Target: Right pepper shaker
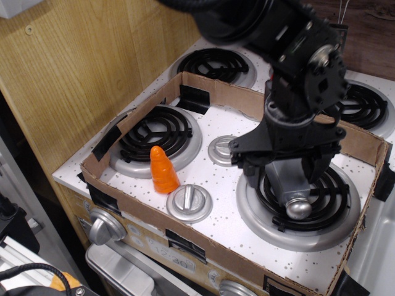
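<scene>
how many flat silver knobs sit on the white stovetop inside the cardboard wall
2: one front knob beside the orange carrot, one centre knob partly behind the gripper. The arm may hide others.

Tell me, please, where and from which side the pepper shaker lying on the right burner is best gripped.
Grip the pepper shaker across its gray body, coming from above. It lies on its side on the burner, shiny ball top toward the front, so its flat tapered sides face left and right; the round top would likely slip. The gripper hangs over the body, one finger on each side.
</scene>
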`<action>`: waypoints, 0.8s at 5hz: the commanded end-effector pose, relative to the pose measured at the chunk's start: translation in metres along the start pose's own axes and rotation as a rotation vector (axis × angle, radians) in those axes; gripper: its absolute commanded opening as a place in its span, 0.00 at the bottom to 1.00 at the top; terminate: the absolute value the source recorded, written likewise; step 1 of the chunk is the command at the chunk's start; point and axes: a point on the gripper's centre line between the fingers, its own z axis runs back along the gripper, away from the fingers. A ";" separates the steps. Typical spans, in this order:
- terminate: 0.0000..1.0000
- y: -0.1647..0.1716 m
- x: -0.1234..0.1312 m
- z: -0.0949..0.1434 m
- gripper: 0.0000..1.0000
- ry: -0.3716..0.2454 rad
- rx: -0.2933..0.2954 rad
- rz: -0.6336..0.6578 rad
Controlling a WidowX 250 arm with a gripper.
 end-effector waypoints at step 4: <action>0.00 -0.018 0.007 -0.019 1.00 -0.059 0.081 -0.017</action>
